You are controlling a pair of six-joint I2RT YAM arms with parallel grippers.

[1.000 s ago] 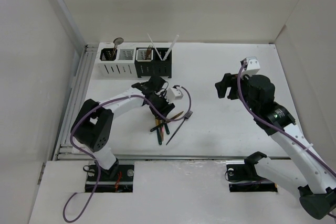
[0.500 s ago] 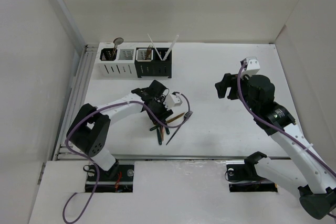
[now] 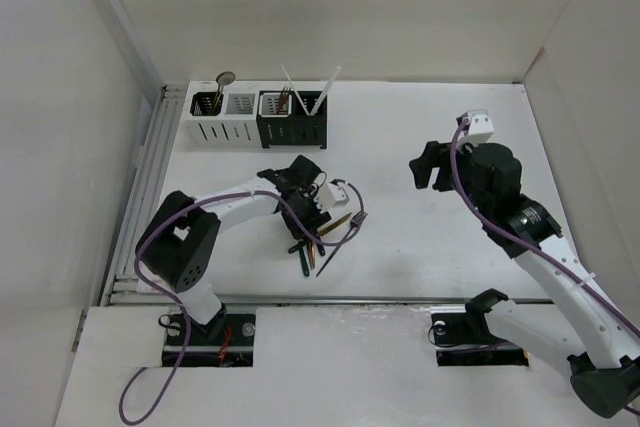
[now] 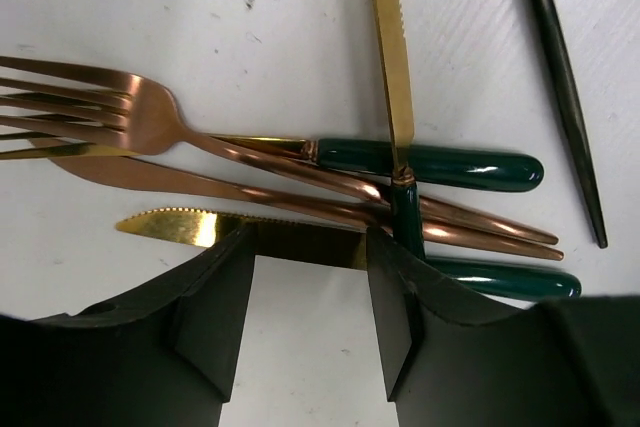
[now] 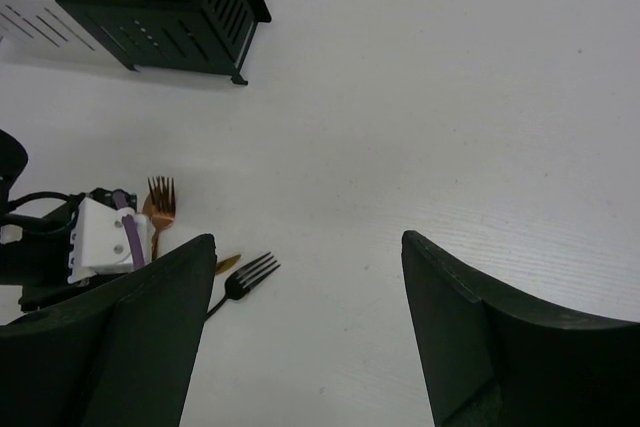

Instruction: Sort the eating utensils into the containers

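A pile of eating utensils (image 3: 310, 242) lies near the table's middle. In the left wrist view it holds a copper fork (image 4: 140, 117), a copper knife (image 4: 200, 182) and two gold-bladed knives with green handles (image 4: 450, 165). My left gripper (image 4: 310, 247) stands open low over the pile, and one gold blade (image 4: 170, 227) runs across just beyond both fingertips. Nothing is held. A black fork (image 3: 345, 232) lies to the right of the pile. My right gripper (image 5: 308, 242) hangs open and empty above bare table, well right of the pile. The containers (image 3: 258, 117) at the back left hold a few utensils and white sticks.
White walls close in the table on the left, back and right. A metal rail (image 3: 150, 177) runs along the table's left edge. The left wrist's white camera and purple cable (image 5: 100, 237) hang over the pile.
My left gripper has shifted a little nearer and lower over the pile, with its jaws the same width. The right arm has not moved.
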